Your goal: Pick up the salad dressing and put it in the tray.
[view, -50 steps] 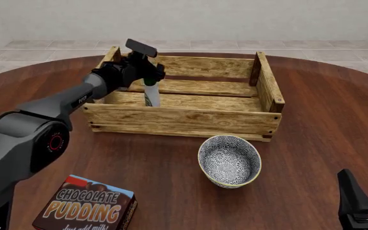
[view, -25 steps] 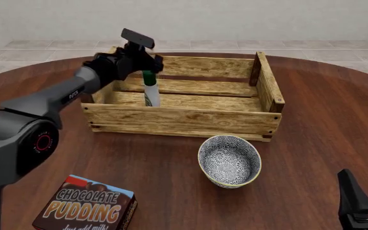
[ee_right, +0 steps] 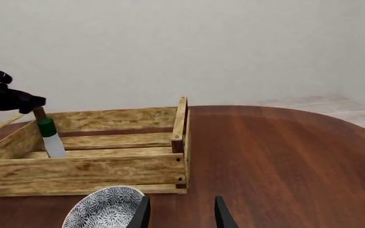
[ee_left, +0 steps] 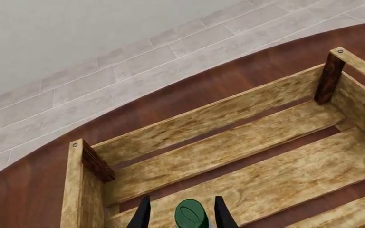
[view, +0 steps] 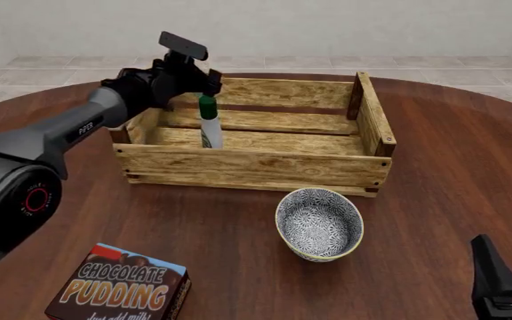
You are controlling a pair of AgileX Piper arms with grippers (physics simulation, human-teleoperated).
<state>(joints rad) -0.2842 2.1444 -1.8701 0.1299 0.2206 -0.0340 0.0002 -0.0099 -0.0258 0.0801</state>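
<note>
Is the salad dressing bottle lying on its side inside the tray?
No. The salad dressing stands upright on the floor of the tray, green cap on top.

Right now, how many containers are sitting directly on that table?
3: the wooden tray at the far middle, the patterned bowl just in front of it, and the chocolate pudding box near left. The salad dressing stands inside the tray.

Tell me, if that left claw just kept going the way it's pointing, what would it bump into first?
Most likely the salad dressing: its green cap sits right between the open fingers of the left gripper, just ahead of it. Behind it lies the tray's slatted floor. Exact depth is hard to judge.
</note>
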